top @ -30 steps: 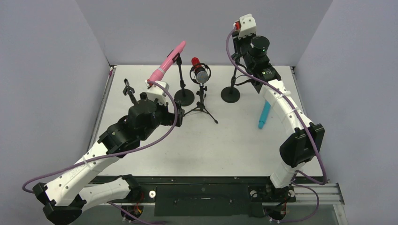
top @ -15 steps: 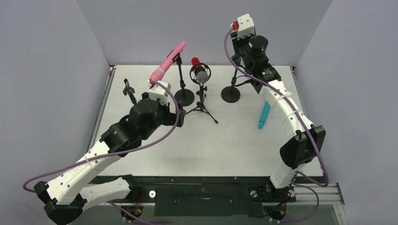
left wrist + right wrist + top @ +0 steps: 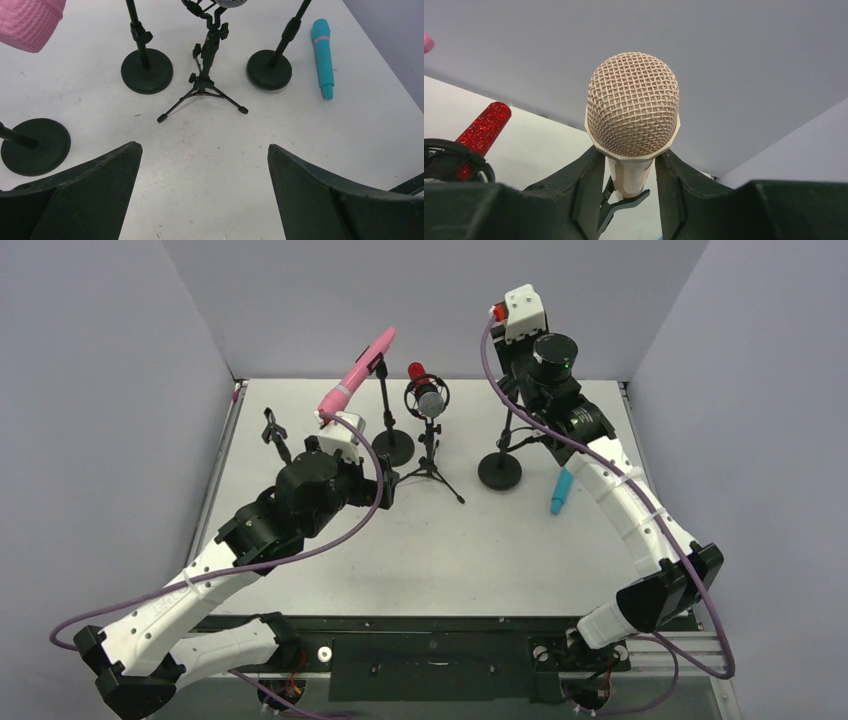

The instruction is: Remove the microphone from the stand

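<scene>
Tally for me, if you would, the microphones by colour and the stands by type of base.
Pink microphone: 1
Red microphone: 1
Teal microphone: 1
Beige microphone: 1
Round-base stands: 3
Tripod stand: 1
Total: 8

From above you cannot see the beige microphone [image 3: 633,105]; the right arm [image 3: 548,360], right of the tripod stand [image 3: 430,452], covers it and the right gripper [image 3: 630,167] too; in the right wrist view that microphone's handle vanishes between the fingers [image 3: 585,189]; in the left wrist view the picture's corner cuts off the pink microphone [image 3: 30,21], up left of the tripod stand.
</scene>
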